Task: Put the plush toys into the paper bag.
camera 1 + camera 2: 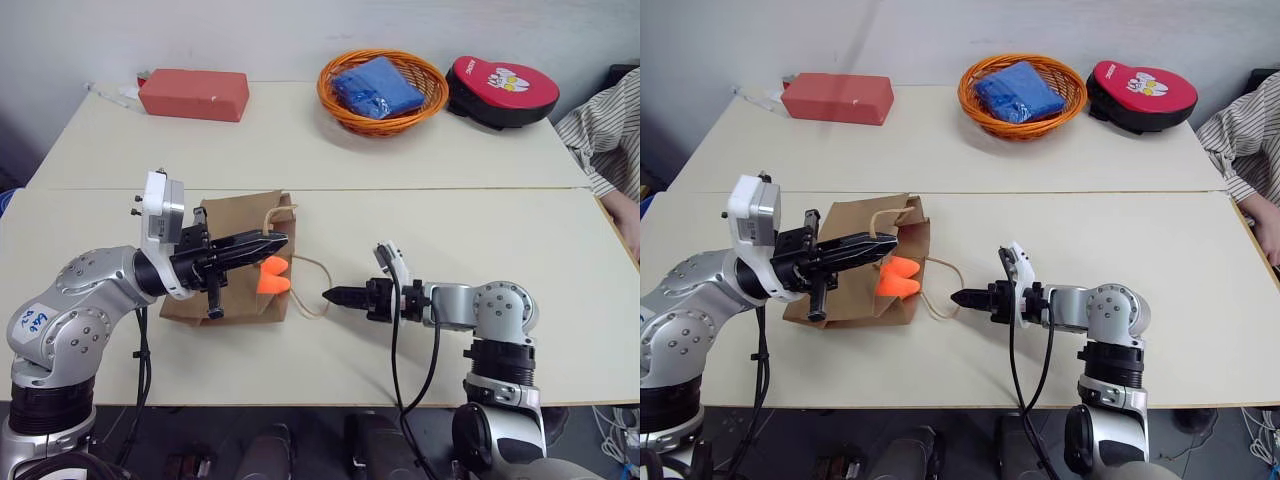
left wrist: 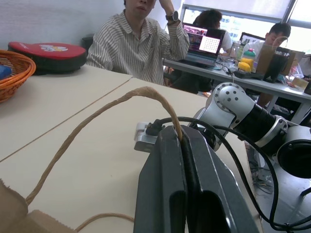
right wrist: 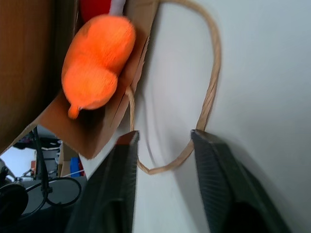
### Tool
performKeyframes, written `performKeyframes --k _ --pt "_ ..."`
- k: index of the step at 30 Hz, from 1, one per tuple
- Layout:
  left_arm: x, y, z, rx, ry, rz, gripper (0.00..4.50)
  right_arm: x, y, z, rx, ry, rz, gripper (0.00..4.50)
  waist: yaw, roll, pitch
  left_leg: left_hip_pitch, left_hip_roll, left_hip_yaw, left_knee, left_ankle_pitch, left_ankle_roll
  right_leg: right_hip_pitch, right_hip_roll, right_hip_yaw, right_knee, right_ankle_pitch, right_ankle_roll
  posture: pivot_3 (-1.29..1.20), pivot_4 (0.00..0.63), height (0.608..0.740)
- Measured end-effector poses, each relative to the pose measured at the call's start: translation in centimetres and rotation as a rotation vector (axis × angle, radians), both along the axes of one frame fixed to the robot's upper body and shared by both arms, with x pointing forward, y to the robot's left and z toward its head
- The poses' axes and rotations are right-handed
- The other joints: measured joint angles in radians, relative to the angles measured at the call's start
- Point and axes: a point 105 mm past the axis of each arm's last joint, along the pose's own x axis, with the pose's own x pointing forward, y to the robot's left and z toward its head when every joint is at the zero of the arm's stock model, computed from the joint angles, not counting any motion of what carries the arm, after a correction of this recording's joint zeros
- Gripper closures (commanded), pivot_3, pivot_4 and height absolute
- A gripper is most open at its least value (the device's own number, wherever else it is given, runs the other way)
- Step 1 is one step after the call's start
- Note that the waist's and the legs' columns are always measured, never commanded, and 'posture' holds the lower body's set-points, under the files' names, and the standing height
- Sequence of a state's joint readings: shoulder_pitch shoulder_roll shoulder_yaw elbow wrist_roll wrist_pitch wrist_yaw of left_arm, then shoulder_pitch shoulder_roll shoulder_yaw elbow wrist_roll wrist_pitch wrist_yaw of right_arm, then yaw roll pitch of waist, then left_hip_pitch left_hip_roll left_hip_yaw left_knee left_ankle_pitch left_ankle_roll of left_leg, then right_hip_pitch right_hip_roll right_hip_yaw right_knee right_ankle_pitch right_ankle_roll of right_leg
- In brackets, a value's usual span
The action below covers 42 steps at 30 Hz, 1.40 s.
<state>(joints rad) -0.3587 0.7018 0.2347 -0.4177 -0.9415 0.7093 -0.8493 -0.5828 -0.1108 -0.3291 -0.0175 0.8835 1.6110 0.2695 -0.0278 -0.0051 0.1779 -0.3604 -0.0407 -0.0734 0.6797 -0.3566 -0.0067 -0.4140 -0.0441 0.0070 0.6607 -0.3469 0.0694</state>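
The paper bag (image 1: 235, 262) lies on its side near the front edge of the tabletop (image 1: 300, 140), toward the left, its mouth facing right. The left tool (image 1: 268, 244) is clamped on the bag's upper cord handle (image 2: 104, 109), fingers pressed together around the cord and holding the mouth up. The orange plush toy (image 1: 273, 277) sits in the mouth of the bag, part of it poking out; in the right wrist view a bit of red (image 3: 95, 7) shows deeper inside the bag, too little to tell what it is. The right tool (image 1: 333, 296) is just beside the mouth, pointing at it, its fingers a little apart either side of the lower handle loop (image 3: 206, 97), which lies on the tabletop, and gripping nothing. Along the back edge stand a red block (image 1: 193, 94), an orange basket (image 1: 345, 105) with a blue cloth bundle (image 1: 377, 87), and a red-and-black pad (image 1: 501, 91). A person's striped sleeve (image 1: 600, 135) rests at the right edge
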Motion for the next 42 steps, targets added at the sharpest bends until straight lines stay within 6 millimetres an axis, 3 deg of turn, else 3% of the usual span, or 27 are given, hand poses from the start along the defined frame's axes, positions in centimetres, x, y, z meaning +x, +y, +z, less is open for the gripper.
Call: performKeyframes --k 5,10,15,21,31,34,40,42 --pt "0.0 0.1 0.3 0.008 -0.011 0.001 4.50 0.2 -2.5 0.5 -0.086 -0.043 -0.018 3.89 0.002 0.000 0.000 0.000 0.000 0.000 0.000 0.000 0.000 0.000 0.000 0.000 -0.001 0.000 0.000 0.00 0.150 0.740" --pt "0.0 0.1 0.2 0.009 -0.011 0.000 4.50 0.3 -3.0 1.1 -0.090 -0.057 -0.011 3.89 -0.003 0.000 0.000 0.000 0.001 0.000 -0.001 0.000 0.000 -0.001 0.000 0.000 -0.001 0.000 0.000 0.00 0.150 0.740" --pt "0.0 0.1 0.3 0.008 -0.012 0.000 4.50 0.2 -4.0 0.9 -0.157 -0.059 -0.002 2.43 0.000 0.000 0.000 -0.001 0.000 0.000 -0.001 0.000 0.001 0.000 0.000 0.000 -0.002 0.000 0.000 0.00 0.150 0.740" --pt "0.0 0.1 0.3 0.008 -0.013 0.000 4.50 -0.2 -2.8 1.1 -0.147 -0.069 0.052 0.44 -0.003 0.000 0.000 0.000 0.000 0.001 -0.001 0.000 0.001 0.000 0.000 0.001 -0.001 0.000 0.000 0.00 0.150 0.740" --pt "0.0 0.0 0.3 0.005 -0.020 -0.005 4.50 0.3 1.2 1.2 -0.099 -0.078 0.076 0.44 -0.010 0.000 0.000 0.001 0.001 0.001 -0.002 0.000 0.000 0.000 0.001 0.001 0.000 0.000 0.000 0.00 0.150 0.740" --pt "0.0 0.0 0.3 0.005 -0.020 -0.005 4.50 0.5 1.9 1.0 -0.087 -0.071 0.074 1.02 -0.009 0.000 0.000 0.001 0.001 0.001 -0.002 0.000 0.000 0.000 0.001 0.001 0.000 0.000 0.000 0.00 0.150 0.740" --pt "0.0 0.0 0.3 0.005 -0.020 -0.004 4.50 0.3 3.1 0.2 -0.034 -0.007 0.084 3.03 -0.007 0.000 0.000 0.000 0.001 0.001 -0.002 0.000 0.000 -0.001 0.001 0.001 0.000 0.000 0.000 0.00 0.150 0.740" --pt "0.0 0.0 0.3 0.005 -0.020 -0.004 4.50 0.7 2.6 0.6 -0.009 -0.006 0.057 3.78 -0.003 0.000 0.000 0.000 0.000 0.001 -0.002 0.000 0.000 -0.001 0.000 0.001 0.000 0.000 0.000 0.00 0.150 0.740"
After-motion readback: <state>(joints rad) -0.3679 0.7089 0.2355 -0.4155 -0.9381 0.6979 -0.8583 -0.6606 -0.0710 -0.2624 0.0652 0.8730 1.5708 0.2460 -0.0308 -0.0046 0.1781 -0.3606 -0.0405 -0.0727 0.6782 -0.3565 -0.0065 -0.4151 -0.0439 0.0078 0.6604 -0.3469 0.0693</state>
